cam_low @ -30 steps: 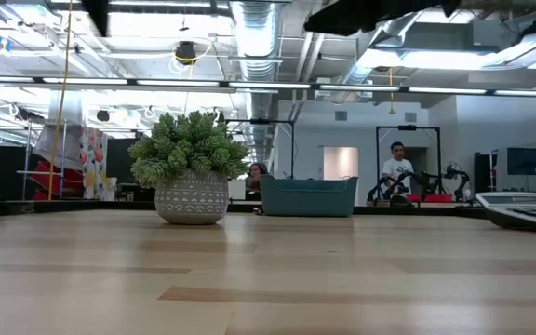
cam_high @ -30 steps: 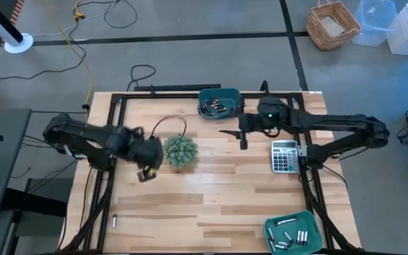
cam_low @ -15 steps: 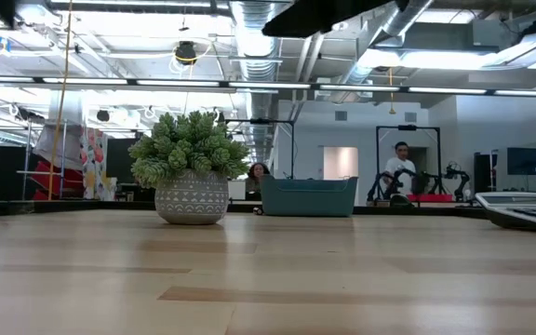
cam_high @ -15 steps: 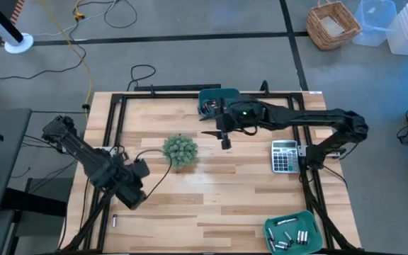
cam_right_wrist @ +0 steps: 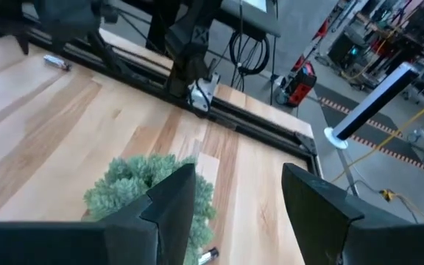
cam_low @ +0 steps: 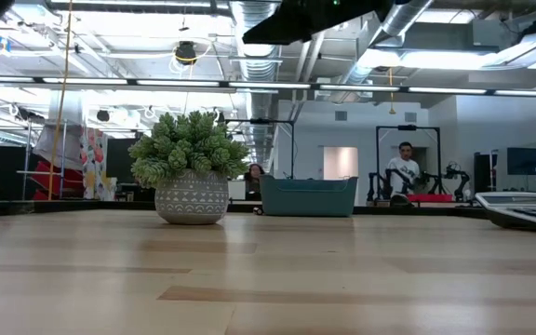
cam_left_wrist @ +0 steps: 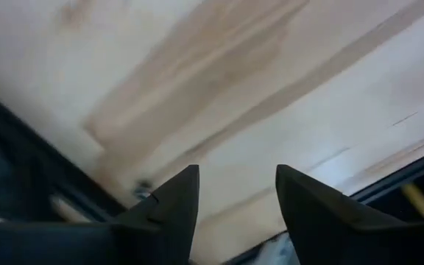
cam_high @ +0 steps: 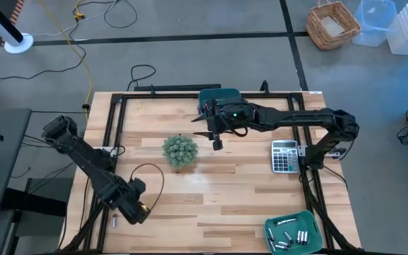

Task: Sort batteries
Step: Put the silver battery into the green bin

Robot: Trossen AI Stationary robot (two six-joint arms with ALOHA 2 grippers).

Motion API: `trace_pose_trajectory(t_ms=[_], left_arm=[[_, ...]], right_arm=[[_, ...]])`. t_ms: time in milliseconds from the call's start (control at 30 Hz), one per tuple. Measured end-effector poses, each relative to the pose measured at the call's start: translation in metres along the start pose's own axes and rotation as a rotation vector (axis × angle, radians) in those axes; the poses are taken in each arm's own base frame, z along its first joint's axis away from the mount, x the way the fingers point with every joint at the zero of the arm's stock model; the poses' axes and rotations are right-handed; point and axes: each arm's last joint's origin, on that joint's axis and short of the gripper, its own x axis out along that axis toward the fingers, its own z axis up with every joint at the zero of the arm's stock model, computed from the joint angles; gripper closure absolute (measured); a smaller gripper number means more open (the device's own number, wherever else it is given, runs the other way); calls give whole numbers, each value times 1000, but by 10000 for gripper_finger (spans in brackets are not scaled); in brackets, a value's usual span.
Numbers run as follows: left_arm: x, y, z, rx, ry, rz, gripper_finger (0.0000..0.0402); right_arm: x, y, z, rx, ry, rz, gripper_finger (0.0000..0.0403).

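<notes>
Item: left gripper (cam_high: pixel 139 211), mine, at the near left corner of the table (cam_high: pixel 211 191); fingers (cam_left_wrist: pixel 169 202) stand moderately apart with only bare wood between them, holding nothing. Item: right gripper (cam_high: pixel 217 139), also mine, hanging just in front of the far teal bin (cam_high: pixel 222 93) and beside the potted plant (cam_high: pixel 180 151); its fingers are spread too and the gap is empty. Item: one stray battery (cam_high: pixel 115 221), a small pale metal cylinder lying on its side close to the black frame rail, just beside my left gripper; my left wrist view shows it as a small glint (cam_left_wrist: pixel 144 193) next to one fingertip, not yet between the two. Item: a second loose cell (cam_right_wrist: pixel 207 255), dark with a light end, lying near the foot of the plant in my right wrist view. Item: more batteries (cam_high: pixel 294 237), silvery and dark, in the near teal bin (cam_high: pixel 269 225) at the right corner. Handling note, as I judge it: the step in hand is the left pickup, so I would shift sideways until the cell sits centred, turn the fingers across its length, come down nearly to the wood and close gently, since a smooth round cell rolls or squirts out of an off-centre pinch, and the rail leaves little room. Surfaces: table of pale smooth planks; bins of matte plastic; plant soft and bushy; grey calculator (cam_high: pixel 283 156) hard and flat, well apart on the right
</notes>
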Motion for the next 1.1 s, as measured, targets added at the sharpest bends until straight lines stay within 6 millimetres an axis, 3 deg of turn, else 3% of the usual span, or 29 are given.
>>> trace_pose_trajectory(t_ms=[100, 400, 767, 1100], left_arm=[[13, 1, -11, -86, 25, -28, 221], [53, 0, -42, -262, 216, 203, 221], [81, 1, -51, -364, 285, 405, 221], [96, 9, -50, -345, 278, 395, 221]], right_arm=[[-1, -1, 2, -2, -13, -3, 183], [-1, 4, 5, -5, -21, 14, 183], [1, 16, 10, -15, -34, 45, 183], [1, 24, 14, -23, -42, 67, 183]])
